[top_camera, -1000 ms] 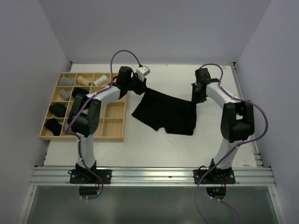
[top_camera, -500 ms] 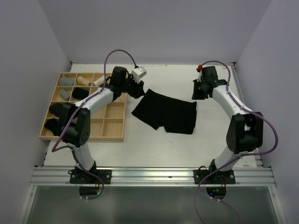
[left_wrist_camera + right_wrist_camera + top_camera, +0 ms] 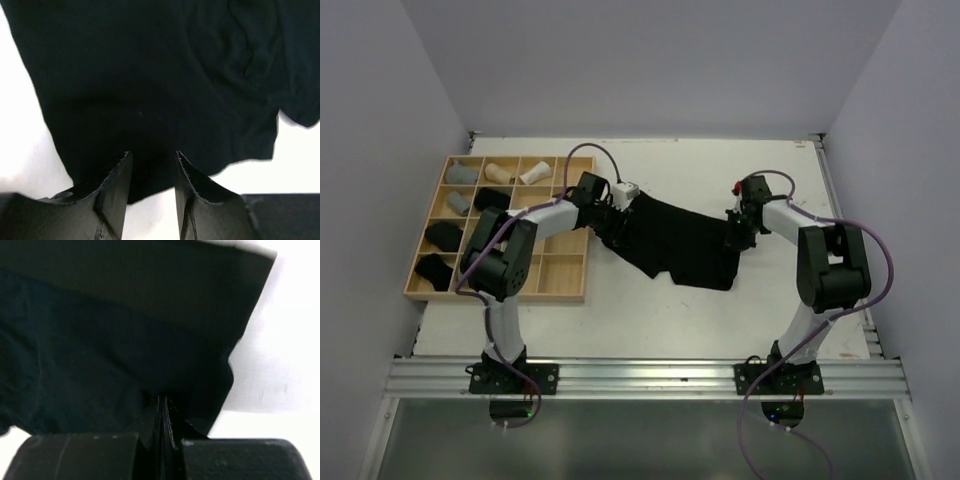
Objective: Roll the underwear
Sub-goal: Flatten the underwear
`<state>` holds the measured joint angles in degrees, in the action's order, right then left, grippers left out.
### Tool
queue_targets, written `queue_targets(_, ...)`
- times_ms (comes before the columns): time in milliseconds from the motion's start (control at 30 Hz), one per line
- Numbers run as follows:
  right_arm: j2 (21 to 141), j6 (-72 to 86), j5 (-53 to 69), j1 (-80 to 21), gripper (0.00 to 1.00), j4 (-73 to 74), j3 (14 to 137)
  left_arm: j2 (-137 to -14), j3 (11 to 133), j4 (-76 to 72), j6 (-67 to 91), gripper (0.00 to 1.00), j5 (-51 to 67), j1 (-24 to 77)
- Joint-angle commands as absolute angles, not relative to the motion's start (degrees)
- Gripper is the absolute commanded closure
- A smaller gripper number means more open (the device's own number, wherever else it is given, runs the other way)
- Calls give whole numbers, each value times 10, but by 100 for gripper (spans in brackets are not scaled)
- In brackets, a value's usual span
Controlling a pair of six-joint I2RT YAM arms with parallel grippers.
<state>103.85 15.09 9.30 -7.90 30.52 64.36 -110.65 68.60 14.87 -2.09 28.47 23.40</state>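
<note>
- Underwear (image 3: 675, 240) — one black garment lying spread and nearly flat in the middle of the white table (image 3: 620, 310), between the two arms; its right side hangs a little lower toward the near edge, and soft creases show across the fabric in the left wrist view (image 3: 150, 75).
- Left gripper (image 3: 613, 222) — low at the left edge of the cloth, just beside the tray. In its wrist view (image 3: 150, 172) the two fingers (image 3: 115, 190) stand apart, a clear gap between them, with the hem of the black fabric lying in that gap.
- Right gripper (image 3: 733, 232) — at the right edge of the cloth. In its wrist view (image 3: 161, 415) the fingers are pressed together, pinching a fold of the black fabric (image 3: 100, 365) near its corner; bare table shows to the right.
- Wooden grid tray (image 3: 563, 272) — on the left side of the table, apart from the spread garment.
- Tray contents, far row — a grey roll (image 3: 462, 173), a beige roll (image 3: 500, 171) and a white roll (image 3: 534, 173), one per compartment.
- Tray contents, second row — a second grey roll (image 3: 458, 200) and a black roll (image 3: 492, 198).
- Tray contents, left column, nearer rows — two more black bundles (image 3: 445, 235) (image 3: 433, 270), each in its own compartment.
</note>
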Motion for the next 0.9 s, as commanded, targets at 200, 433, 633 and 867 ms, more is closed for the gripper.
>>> queue_targets(200, 900, 288, 110, -183, 100, 294, 497, -1283, 948, 200, -67, 57, 220, 231)
queue_targets(433, 760, 352, 155, -284, 100, 267, 516, -1266, 1029, 186, -138, 47, 267, 231)
queue_targets(633, 781, 263, 89, -249, 99, 299, 591, -1114, 849, 132, -171, 46, 334, 232)
queue_targets(867, 889, 224, 57, -242, 100, 294, 601, -1037, 716, 129, -135, 47, 369, 257)
